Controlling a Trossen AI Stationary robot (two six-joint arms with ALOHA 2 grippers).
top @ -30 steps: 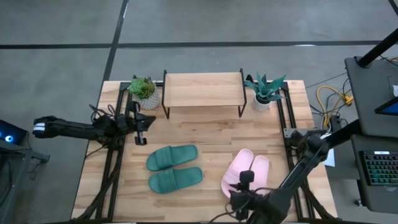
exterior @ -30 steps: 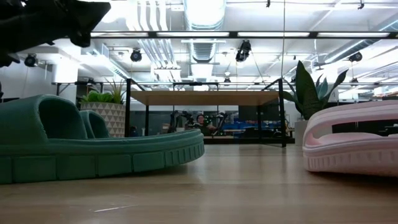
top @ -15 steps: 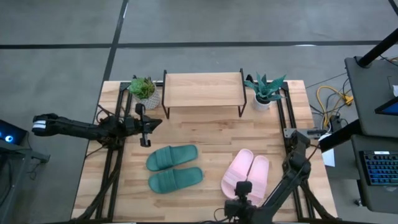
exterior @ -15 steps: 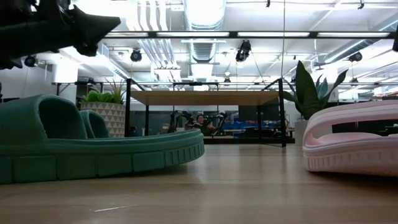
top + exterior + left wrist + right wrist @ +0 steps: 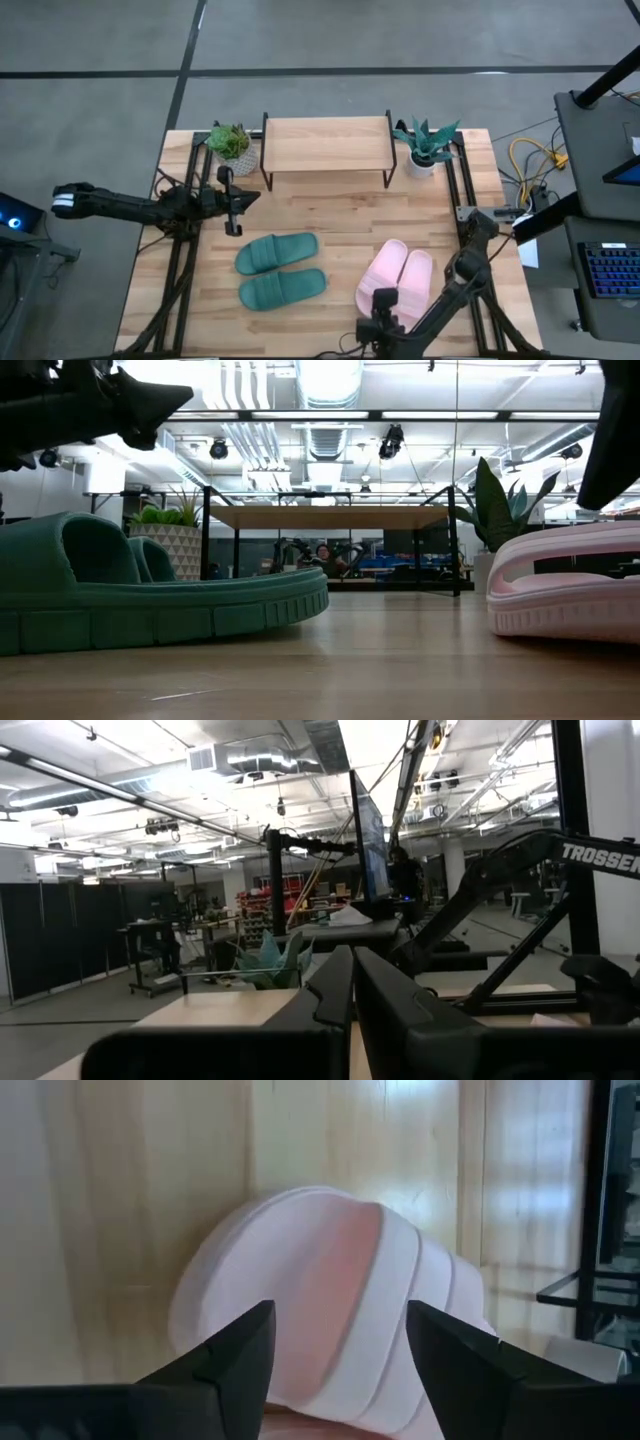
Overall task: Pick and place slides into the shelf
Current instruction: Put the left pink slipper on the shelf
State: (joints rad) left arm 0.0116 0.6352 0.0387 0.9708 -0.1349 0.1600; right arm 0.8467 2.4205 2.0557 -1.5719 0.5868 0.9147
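Slides are what we must move: a light pink pair [image 5: 396,276] lies on the near right part of the wooden tabletop [image 5: 340,215], side by side and touching, and a dark green pair [image 5: 280,270] lies just to their left, nearer the middle. Both pairs are still on the tabletop, well short of the shelf [image 5: 326,144], which stands bare at the far edge between two potted plants.

Our right gripper [image 5: 382,310] hangs at the near end of the pink pair, over the end of the left-hand pink slide. In the right wrist view its two dark fingers [image 5: 235,1345] stand apart with nothing between them, and the pink slide [image 5: 330,1305] fills the gap ahead, its wide strap crossing the line of sight. The slide's long axis runs away from the gripper, slanting toward the far right of the table, but we judge a straight drop would not straddle its width.

Our left gripper [image 5: 231,199] waits above the table's left side, short of the shelf, fingers pressed together and empty. The right arm is plainly nearer the pink pair.
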